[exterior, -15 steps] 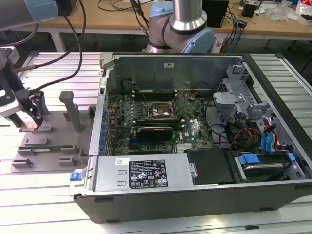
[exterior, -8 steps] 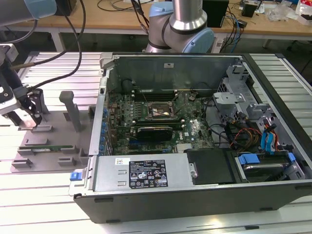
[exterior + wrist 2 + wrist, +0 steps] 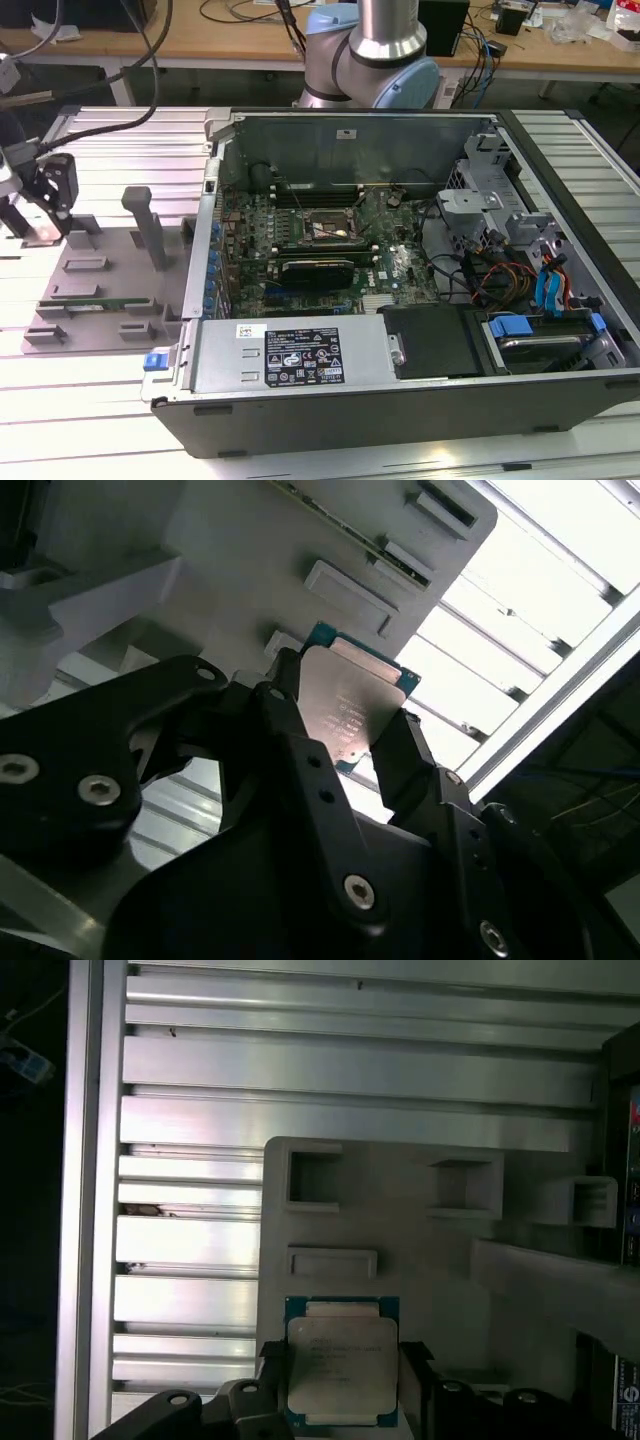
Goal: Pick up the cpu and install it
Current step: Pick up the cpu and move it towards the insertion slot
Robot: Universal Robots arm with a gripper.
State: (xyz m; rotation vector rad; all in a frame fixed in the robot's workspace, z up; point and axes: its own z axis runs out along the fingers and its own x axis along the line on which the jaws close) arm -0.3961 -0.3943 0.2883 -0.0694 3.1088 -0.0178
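End effector: at the exterior view's far left (image 3: 45,205), well above the corner of the grey fixture plate (image 3: 110,290) that lies farthest from the computer case (image 3: 400,400).
End effector state: in both wrist views the two black fingers (image 3: 290,715) (image 3: 413,1360) are narrowed to the width of the chip and sit against two opposite edges of the cpu (image 3: 352,705). It has hold of the cpu and nothing else.
Cpu position: between the fingertips, over the fixture plate, metal top facing the cameras. In the first wrist view the cpu (image 3: 340,1365) shows its silver-grey lid with a thin green-blue rim around it.
Cpu height: it is held up, well off the plate.
Fixture plate: pale grey, with moulded pockets and raised blocks (image 3: 315,1175). A tall upright post (image 3: 145,225) stands on it near the side toward the case.
Memory stick: a long narrow green strip (image 3: 100,300) lies in a slot of the plate, well apart from the end effector.
Table: ribbed aluminium slats (image 3: 120,150) carry both the plate and the case.
Computer case: lies open on its side at the exterior view's centre and right, with the motherboard (image 3: 300,240) exposed.
Socket: the black square frame (image 3: 325,230) on the motherboard, well apart from the cpu.
Arm: its silver and blue base joint (image 3: 385,40) stands behind the case.
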